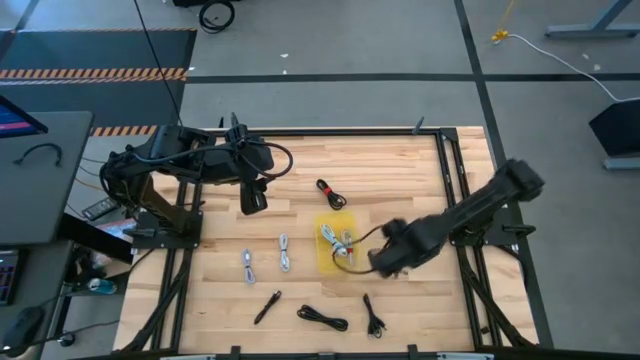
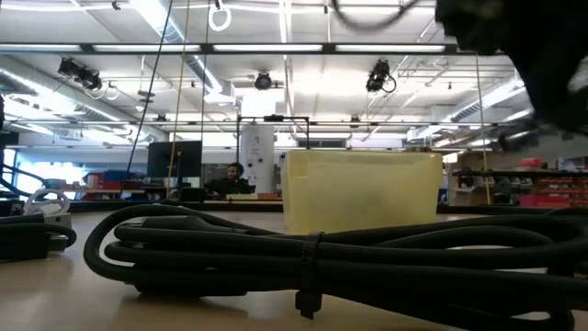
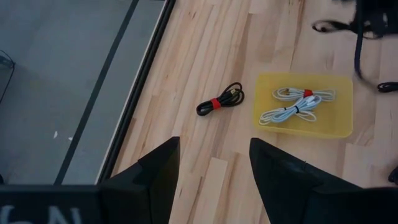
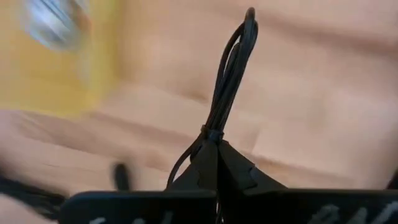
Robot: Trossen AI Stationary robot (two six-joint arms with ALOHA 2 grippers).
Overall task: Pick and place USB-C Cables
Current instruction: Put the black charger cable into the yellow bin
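R gripper (image 4: pixel 217 163) pinched shut on black cable (image 4: pixel 231 68), arm stretched low beside yellow tray (image 1: pixel 327 262), two white cables (image 3: pixel 297 103) inside. L gripper (image 3: pixel 214 171) parked at table rear, fingers apart, empty.

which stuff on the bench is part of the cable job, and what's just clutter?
Job:
- yellow tray holding two white cables
- black cable with red tie
- two white cables on the wood
- three loose black cables along the near edge
- black cable pinched in the right hand
- left hand, open, waiting

Clutter:
- monitor beside the table
- yellow item on the floor
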